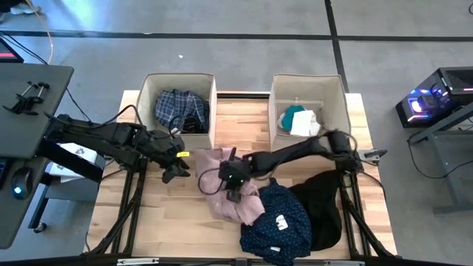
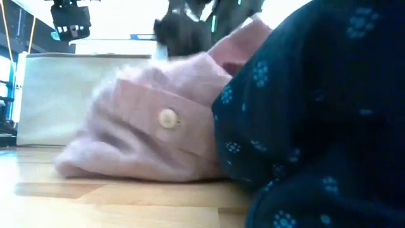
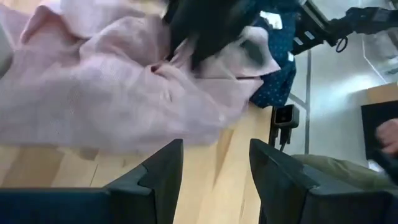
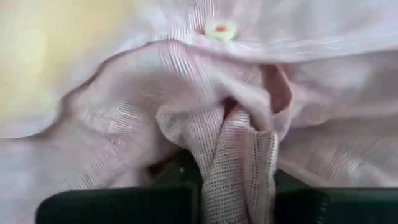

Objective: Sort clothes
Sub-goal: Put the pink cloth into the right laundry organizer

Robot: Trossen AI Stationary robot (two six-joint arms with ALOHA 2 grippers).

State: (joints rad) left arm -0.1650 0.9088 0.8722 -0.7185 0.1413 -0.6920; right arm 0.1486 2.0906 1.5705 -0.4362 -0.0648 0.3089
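The pale pink shirt (image 1: 222, 193) lies crumpled mid-table, and its cuff with a button (image 2: 167, 118) rests on the wood. Against its right side lies the navy dotted shirt with white label (image 1: 279, 222), with the black garment (image 1: 325, 210) beyond that. My right gripper (image 1: 233, 181) points down into the pink shirt and is shut on it. My left gripper (image 3: 214, 174) hangs open above bare wood just left of the pink shirt, touching nothing. The blue plaid shirt (image 1: 181, 109) fills the left box. A teal piece (image 1: 293, 117) and white cloth lie in the right box. My right gripper pinches a raised fold of the pink shirt (image 4: 239, 155) between its two fingers, near the middle of the heap. It comes slanting down from the table's right. The cloth is bunched into ridges at the fingers (image 4: 298, 202), and the rest of the shirt lies on the table.
Two beige fabric boxes (image 1: 151, 96) (image 1: 336, 100) stand side by side at the far edge. Bare wood (image 1: 170, 222) lies left and in front of the pink shirt. A person's hand (image 3: 388, 137) shows beyond the table's edge.
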